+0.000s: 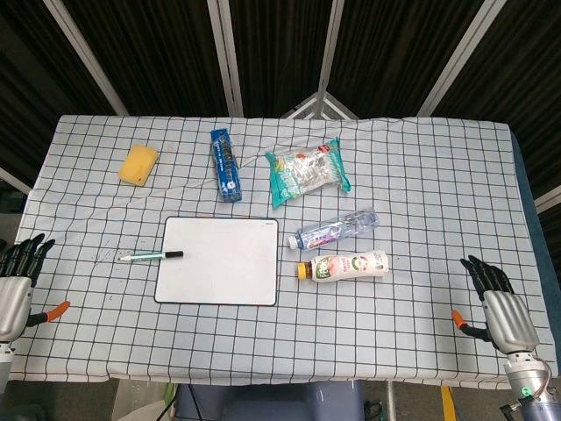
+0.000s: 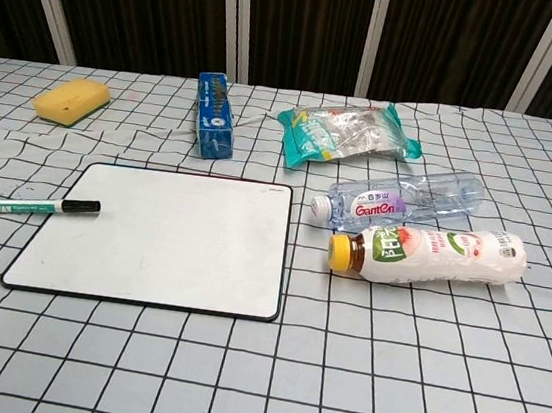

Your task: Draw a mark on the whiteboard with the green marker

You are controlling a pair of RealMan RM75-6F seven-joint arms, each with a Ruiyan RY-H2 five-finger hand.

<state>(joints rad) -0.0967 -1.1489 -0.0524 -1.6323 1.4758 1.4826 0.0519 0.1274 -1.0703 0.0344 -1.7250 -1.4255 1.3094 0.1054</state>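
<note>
On the table a white cloth with a black grid covers the whole top, and behind it dark panels stand between pale slanted bars. The whiteboard lies flat near the front, blank, with a thin dark rim. The green marker lies across its left edge, black cap on the board, white barrel with green lettering out on the cloth. The left hand and right hand hang still above the table's sides, fingers apart, holding nothing.
</note>
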